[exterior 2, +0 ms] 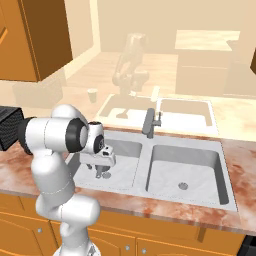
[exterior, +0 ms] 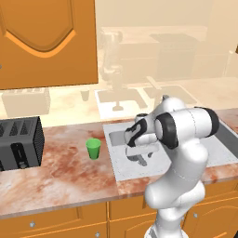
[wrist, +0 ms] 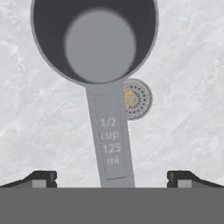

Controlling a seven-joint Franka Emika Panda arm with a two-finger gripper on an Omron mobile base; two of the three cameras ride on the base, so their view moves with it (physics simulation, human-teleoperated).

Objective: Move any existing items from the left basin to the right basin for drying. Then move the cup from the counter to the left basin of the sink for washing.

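Spanning the width of both base views, the marbled tabletop carries the double sink, whose light grey rim sits flush in the stone. Toaster stands at the far left of the tabletop, well apart from the sink edge.

Right basin: bare floor around a small round drain, open on all sides up to its walls. Faucet rises at the back rim between the two basins.

Left basin: the arm reaches down into it, hand hanging low over the floor, near the front wall. Bare metal floor lies to both sides of the hand in the hand view.

Cup, bright green, stands upright on the tabletop just left of the sink's left rim, with open stone all around it.

Measuring cup, dark grey, lies on the left basin floor, mouth up. Its straight flat handle runs toward the hand, ending between the two fingertips, partly covering the basin drain.

Hand state: spread wide, tips well clear of the handle on either side, pinching nothing.
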